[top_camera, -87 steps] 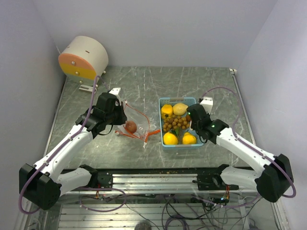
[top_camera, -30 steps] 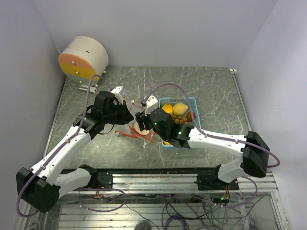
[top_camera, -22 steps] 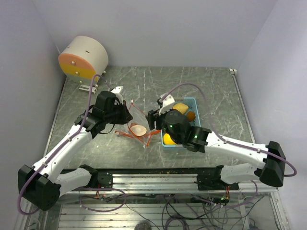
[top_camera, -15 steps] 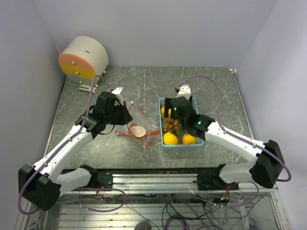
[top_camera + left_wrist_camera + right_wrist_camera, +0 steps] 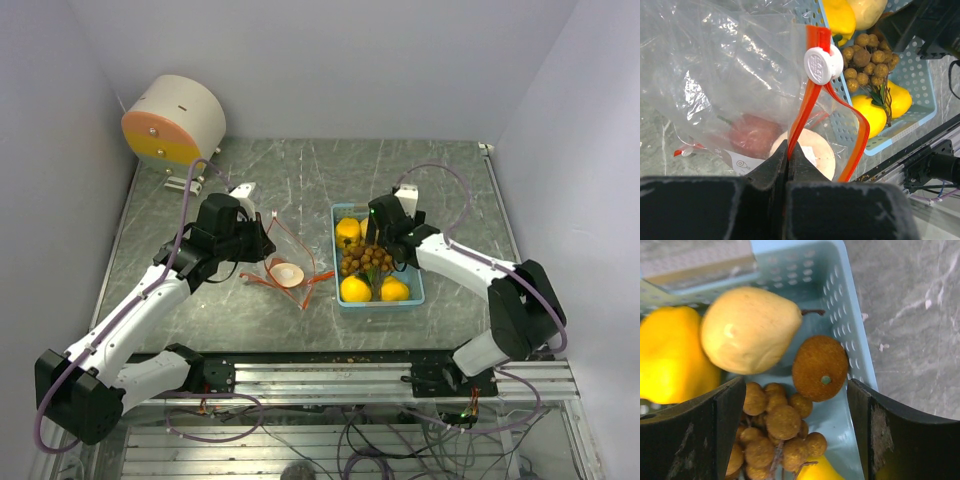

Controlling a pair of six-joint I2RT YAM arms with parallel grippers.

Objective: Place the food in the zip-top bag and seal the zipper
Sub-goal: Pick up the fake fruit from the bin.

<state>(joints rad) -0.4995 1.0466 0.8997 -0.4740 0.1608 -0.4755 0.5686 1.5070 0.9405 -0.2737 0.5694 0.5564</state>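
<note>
Left arm [image 5: 150, 300] reaches toward 1 o'clock, left gripper [image 5: 788, 150] pinching the bag's [image 5: 715, 75] zipper [image 5: 807, 105], apple [image 5: 752, 137] inside. Right arm [image 5: 460, 265] angles toward 10 o'clock, right gripper [image 5: 796, 390] spread wide, empty, over the tray's [image 5: 850, 330] fruits [image 5: 747, 330].

Your left gripper [image 5: 258, 238] is clamping its fingers [image 5: 772, 166] on the zip-top bag [image 5: 295, 250], left of the tray [image 5: 420, 282]; your right gripper [image 5: 383, 236] is hovering above the tray, fingers spread.
</note>
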